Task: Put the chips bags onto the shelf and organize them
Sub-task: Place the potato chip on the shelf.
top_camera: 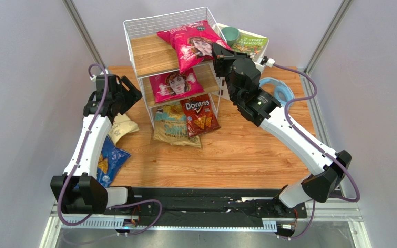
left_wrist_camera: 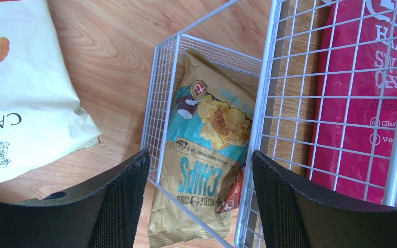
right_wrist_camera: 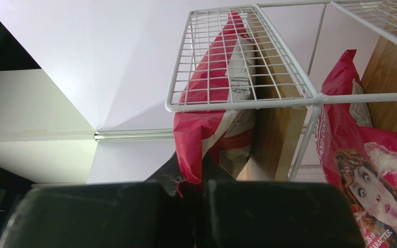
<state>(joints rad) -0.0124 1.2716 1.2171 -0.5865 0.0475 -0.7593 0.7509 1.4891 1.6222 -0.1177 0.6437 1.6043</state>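
Note:
The shelf (top_camera: 133, 31) holds one magenta chips bag (top_camera: 195, 44) on its top tier and a second magenta bag (top_camera: 174, 85) on the middle tier. On the bottom tier lie the tan-and-teal CHIPS bag (top_camera: 172, 126) and the red Doritos bag (top_camera: 199, 114). My right gripper (top_camera: 217, 51) is shut on a corner of the top magenta bag (right_wrist_camera: 211, 119), pinched between its fingers (right_wrist_camera: 200, 181). My left gripper (top_camera: 129, 94) hangs open and empty beside the shelf's left side, looking down at the CHIPS bag (left_wrist_camera: 206, 139). An orange-and-cream bag (top_camera: 122, 128) and a blue Doritos bag (top_camera: 107, 163) lie on the table under the left arm.
A white drawer unit behind the shelf's right side carries a green book (top_camera: 250, 44) and a teal cup (top_camera: 231, 34). A light blue ring-shaped object (top_camera: 283, 90) lies on the table behind the right arm. The shelf's mesh side (left_wrist_camera: 288, 103) is right by the left fingers.

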